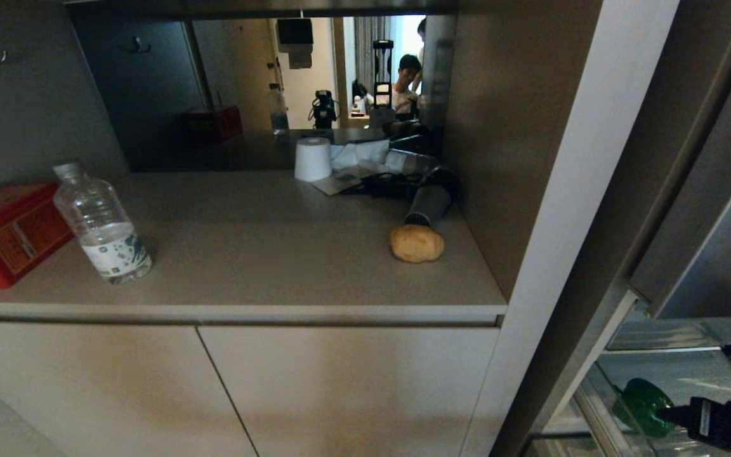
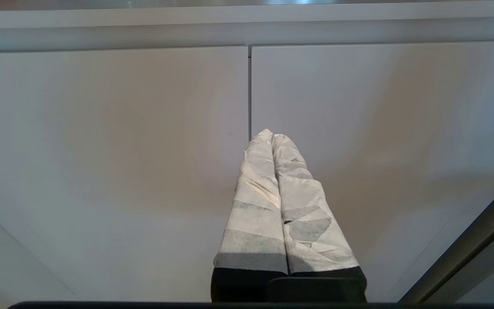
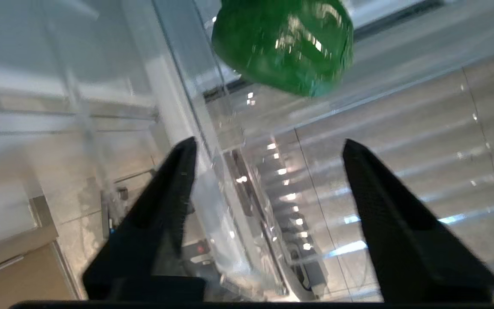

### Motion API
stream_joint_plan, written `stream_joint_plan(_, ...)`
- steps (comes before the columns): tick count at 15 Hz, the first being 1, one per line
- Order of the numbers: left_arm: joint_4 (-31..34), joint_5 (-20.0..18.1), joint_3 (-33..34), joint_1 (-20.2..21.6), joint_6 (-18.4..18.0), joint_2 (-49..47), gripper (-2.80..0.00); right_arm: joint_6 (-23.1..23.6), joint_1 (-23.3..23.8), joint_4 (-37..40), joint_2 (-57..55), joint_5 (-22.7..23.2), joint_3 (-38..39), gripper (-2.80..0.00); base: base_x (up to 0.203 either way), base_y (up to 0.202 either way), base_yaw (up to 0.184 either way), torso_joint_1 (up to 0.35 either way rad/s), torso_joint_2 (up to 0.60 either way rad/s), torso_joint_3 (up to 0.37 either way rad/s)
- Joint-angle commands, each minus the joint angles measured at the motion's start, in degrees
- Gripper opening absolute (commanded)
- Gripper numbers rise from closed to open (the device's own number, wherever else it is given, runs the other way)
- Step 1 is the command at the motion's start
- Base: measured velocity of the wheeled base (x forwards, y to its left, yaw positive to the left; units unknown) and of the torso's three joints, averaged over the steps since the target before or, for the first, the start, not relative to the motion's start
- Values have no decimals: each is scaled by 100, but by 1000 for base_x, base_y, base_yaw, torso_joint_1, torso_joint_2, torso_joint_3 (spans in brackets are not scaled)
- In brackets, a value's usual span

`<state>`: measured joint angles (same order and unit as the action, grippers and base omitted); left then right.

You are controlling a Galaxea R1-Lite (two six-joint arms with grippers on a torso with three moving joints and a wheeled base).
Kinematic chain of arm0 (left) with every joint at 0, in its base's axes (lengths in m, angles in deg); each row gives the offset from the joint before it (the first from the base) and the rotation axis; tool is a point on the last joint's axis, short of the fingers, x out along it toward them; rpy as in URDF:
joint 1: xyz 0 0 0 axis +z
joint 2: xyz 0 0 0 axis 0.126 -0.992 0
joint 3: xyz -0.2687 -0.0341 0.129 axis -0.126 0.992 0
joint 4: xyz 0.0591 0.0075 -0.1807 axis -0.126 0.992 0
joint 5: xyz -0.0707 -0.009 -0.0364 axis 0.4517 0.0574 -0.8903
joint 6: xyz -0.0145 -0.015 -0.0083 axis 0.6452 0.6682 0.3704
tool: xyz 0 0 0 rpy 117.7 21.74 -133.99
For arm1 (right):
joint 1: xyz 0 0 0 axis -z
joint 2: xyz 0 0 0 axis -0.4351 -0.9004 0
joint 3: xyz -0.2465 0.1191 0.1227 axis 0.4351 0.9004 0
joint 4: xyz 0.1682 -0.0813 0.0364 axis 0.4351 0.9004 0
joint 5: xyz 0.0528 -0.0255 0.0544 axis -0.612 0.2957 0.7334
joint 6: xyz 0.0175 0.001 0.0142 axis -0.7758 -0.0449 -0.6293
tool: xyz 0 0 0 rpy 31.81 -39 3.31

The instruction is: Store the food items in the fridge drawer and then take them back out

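The green bell pepper [image 1: 643, 406] lies inside the transparent fridge drawer [image 1: 594, 401] at the lower right. My right gripper [image 3: 268, 146] is open over the drawer's side wall [image 3: 212, 180]. The pepper [image 3: 283, 45] sits just beyond its fingertips and is not between them. The ribbed drawer floor [image 3: 401, 171] shows under the gripper. In the head view the gripper's black tip [image 1: 667, 416] ends right beside the pepper. The tan potato [image 1: 417, 244] rests on the counter by the right wall. My left gripper [image 2: 271, 134] is shut and empty, parked in front of the cabinet doors.
A clear water bottle [image 1: 102, 222] and a red tin box [image 1: 4, 231] stand at the counter's left. A paper roll [image 1: 312, 158] and a dark hair dryer [image 1: 429, 203] lie behind the potato. The glass shelf [image 1: 670, 336] sits above the drawer. A mirror reflects a person.
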<state>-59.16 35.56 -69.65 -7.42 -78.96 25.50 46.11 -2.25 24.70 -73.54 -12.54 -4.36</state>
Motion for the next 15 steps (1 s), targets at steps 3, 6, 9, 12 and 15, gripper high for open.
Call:
stream_joint_plan(3, -3, 0, 62, 1, 1, -2, -280, 6, 1, -5, -519, 0, -292, 0, 0, 0, 0, 0, 0, 0)
stream_joint_plan(6, -3, 0, 61, 1, 1, -2, -280, 9, 1, -12, -898, 0, -608, 0, 0, 0, 0, 0, 0, 0)
stream_joint_plan(9, -3, 0, 61, 1, 1, -2, -280, 97, 1, -22, -1226, 7, -945, 0, 0, 0, 0, 0, 0, 0)
stream_joint_plan(12, -3, 0, 62, -4, 1, -2, -280, 422, 1, -40, -1401, 160, -1055, 0, 0, 0, 0, 0, 0, 0)
stream_joint_plan(15, 5, -1, 62, 1, 1, -2, -280, 564, 0, -330, -1601, 308, -1082, 0, 0, 0, 0, 0, 0, 0)
